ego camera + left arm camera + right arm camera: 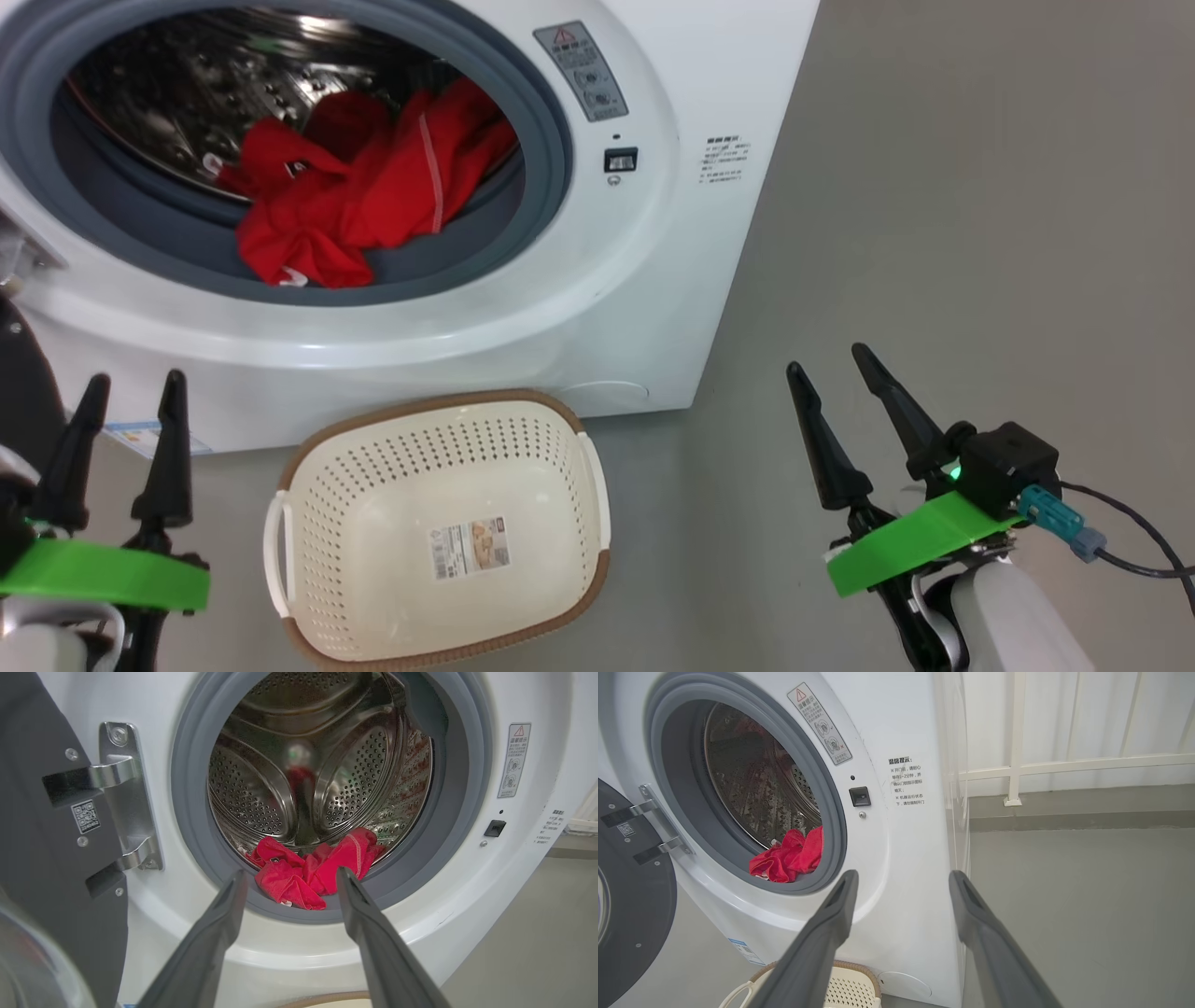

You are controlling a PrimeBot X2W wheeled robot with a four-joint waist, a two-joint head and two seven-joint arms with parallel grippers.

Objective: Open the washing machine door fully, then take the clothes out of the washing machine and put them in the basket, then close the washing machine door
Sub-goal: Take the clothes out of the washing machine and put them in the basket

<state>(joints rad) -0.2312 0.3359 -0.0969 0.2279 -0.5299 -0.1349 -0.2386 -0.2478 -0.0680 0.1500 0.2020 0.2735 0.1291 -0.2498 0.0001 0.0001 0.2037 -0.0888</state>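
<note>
One basket (373, 509), one washing machine (644, 280)

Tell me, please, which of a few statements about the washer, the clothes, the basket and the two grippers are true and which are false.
1. The washing machine door stands open. True.
2. The clothes lie at the front of the drum of the washing machine. True.
3. The basket holds a red garment. False: it holds nothing but a sticker on its bottom.
4. The left gripper is shut on the clothes. False: it is open and clear of them.
5. The right gripper is open and holds nothing. True.
</note>
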